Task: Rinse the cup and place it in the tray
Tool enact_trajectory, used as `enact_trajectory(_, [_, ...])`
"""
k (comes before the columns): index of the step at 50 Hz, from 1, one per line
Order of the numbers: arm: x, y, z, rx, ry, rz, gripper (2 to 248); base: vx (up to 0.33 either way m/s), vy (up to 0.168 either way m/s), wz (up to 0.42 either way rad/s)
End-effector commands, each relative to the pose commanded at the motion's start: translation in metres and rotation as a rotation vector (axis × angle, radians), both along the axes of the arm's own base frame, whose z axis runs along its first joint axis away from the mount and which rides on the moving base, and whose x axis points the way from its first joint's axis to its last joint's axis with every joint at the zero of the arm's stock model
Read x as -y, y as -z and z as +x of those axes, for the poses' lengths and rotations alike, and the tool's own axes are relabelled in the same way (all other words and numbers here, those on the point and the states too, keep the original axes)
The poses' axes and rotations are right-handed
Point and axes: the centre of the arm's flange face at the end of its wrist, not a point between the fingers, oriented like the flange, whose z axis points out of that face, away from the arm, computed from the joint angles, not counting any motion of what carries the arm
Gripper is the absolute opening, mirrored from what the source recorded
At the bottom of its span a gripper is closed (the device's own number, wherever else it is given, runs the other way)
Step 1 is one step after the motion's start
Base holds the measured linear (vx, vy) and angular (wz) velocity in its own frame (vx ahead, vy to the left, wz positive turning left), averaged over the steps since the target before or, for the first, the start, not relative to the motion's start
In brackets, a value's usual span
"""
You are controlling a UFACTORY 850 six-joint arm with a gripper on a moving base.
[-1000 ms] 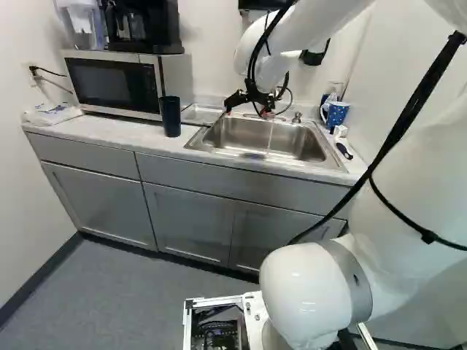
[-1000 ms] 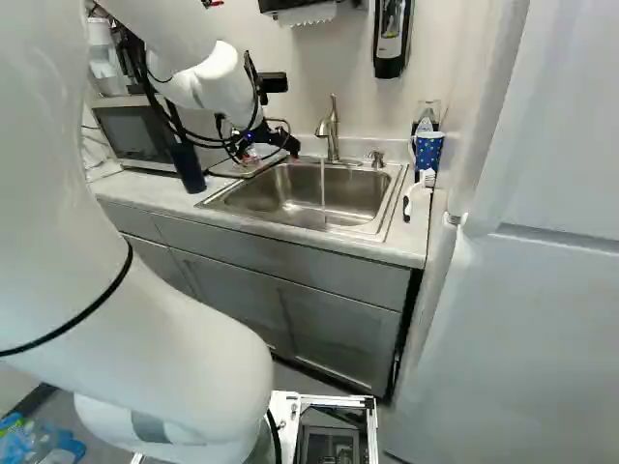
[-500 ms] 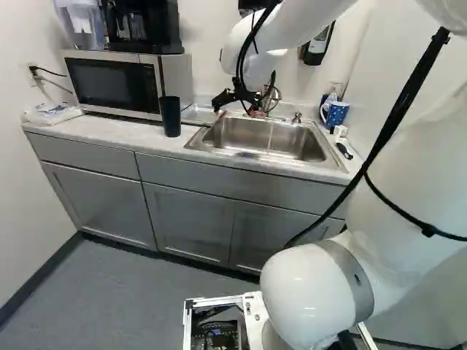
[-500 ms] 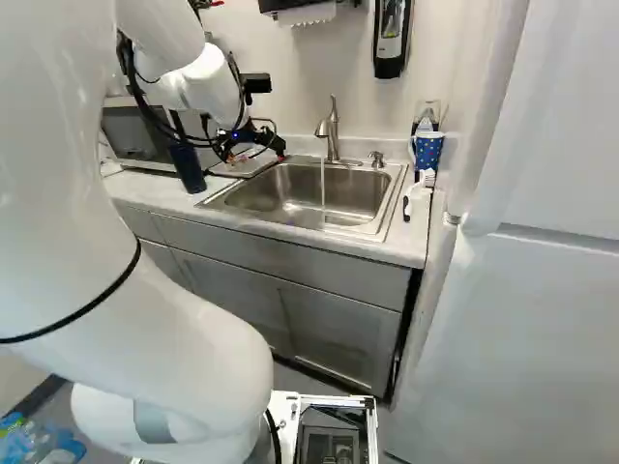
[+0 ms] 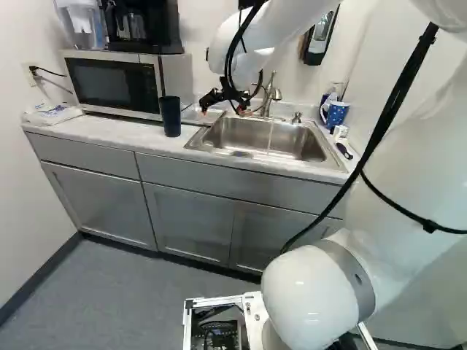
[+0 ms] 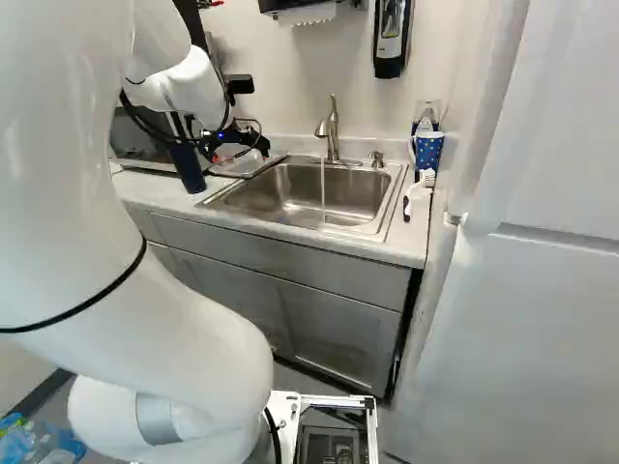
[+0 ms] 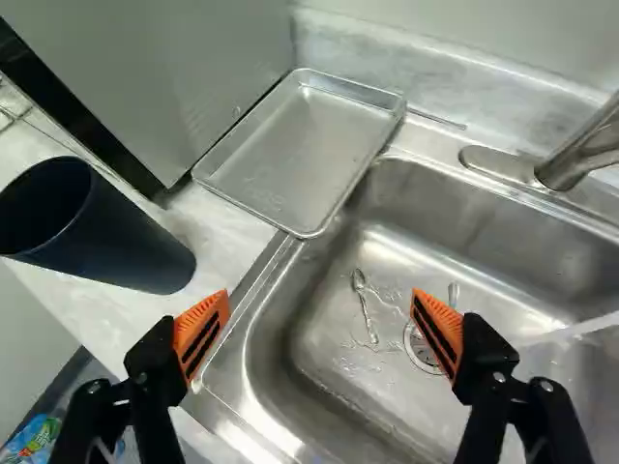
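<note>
My gripper (image 5: 220,106) hangs over the sink's left end, near the tray, in the left base view. In the wrist view the gripper (image 7: 321,298) is open, its orange pads wide apart with nothing between. A dark blue cup (image 7: 102,227) stands upright on the counter, beyond and beside one finger. The metal tray (image 7: 300,150) lies ahead of the fingers, against the microwave and along the sink rim, with nothing in it. Below is the steel sink (image 7: 300,372). Water runs from the faucet (image 6: 332,135) into it.
Two small spoon-like utensils (image 7: 365,304) lie in the sink by the drain. The microwave (image 5: 113,84) stands behind the cup. A dotted blue mug (image 6: 427,150) and a brush (image 6: 418,193) are right of the sink. A soap dispenser (image 6: 390,43) hangs above.
My arm has swung leftward, carrying the open gripper from over the sink toward the tray and cup. The base, cup and running water stay as they were.
</note>
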Motion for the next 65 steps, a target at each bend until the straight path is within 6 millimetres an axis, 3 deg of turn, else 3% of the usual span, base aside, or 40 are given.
enact_trajectory(40, [-0.066,0.000,0.003,-0.001,-0.126,0.000,247,0.000,0.000,0.000])
enact_trajectory(65, [-0.110,0.022,-0.002,0.008,-0.205,0.002,247,0.000,0.000,0.000])
